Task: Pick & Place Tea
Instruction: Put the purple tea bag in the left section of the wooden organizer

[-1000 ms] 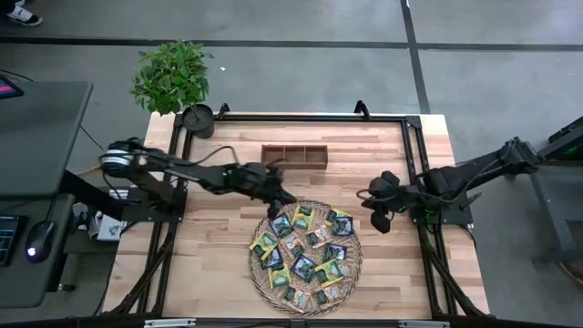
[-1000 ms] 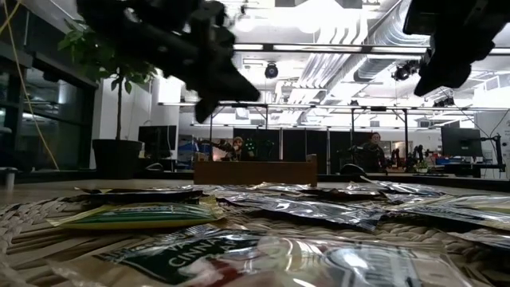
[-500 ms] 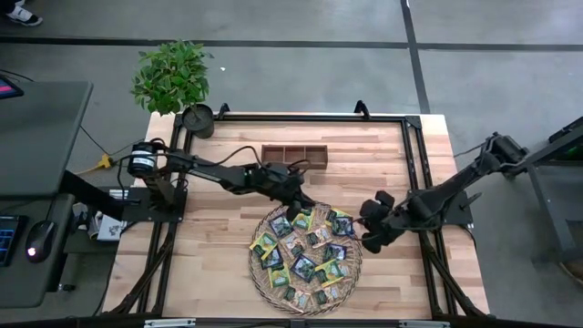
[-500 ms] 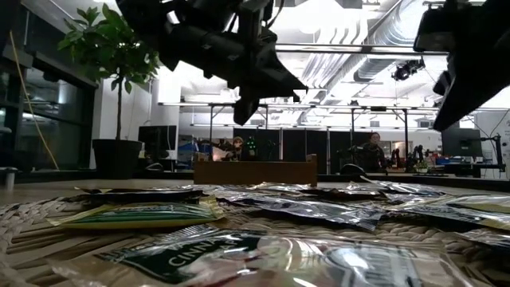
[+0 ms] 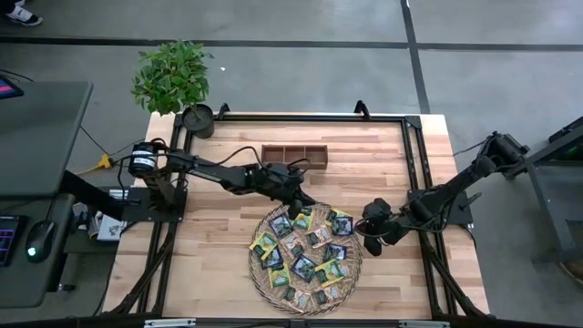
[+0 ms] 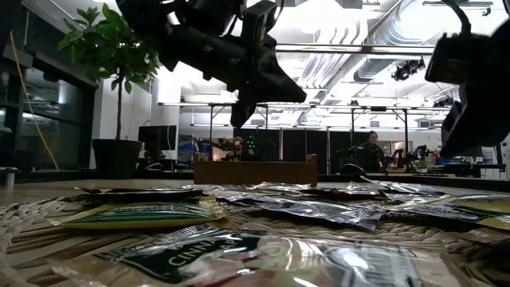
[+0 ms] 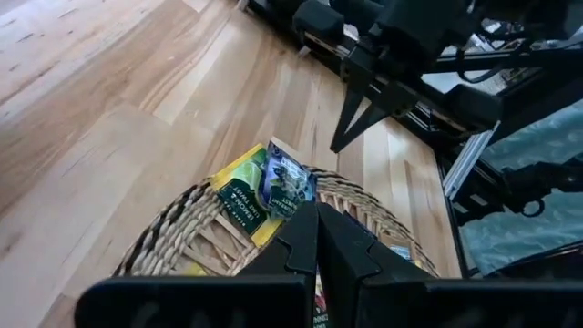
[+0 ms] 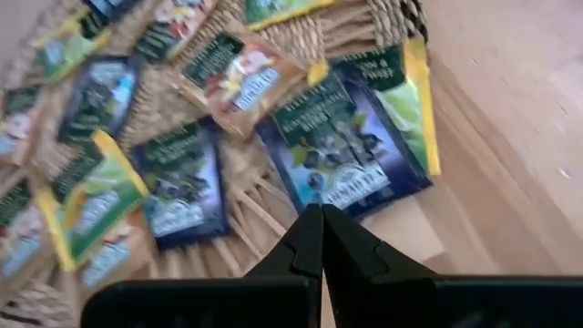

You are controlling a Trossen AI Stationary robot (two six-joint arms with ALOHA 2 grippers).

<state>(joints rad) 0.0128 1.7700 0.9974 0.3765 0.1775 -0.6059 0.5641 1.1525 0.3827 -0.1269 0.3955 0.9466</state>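
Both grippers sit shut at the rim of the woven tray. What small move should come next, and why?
Probably open the right gripper before going lower. Its fingers are pressed together, empty, just above a dark blue sachet at the edge of the woven tray; shut, it cannot take hold. The left gripper, also shut and empty, hovers at the tray's far rim.

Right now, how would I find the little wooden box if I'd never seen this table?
Find the potted plant at a back corner of the table. Move along that back edge toward the middle to the wooden box, beyond the round tray of tea bags. It is long, brown, split into three compartments, unlike the flat bright sachets.
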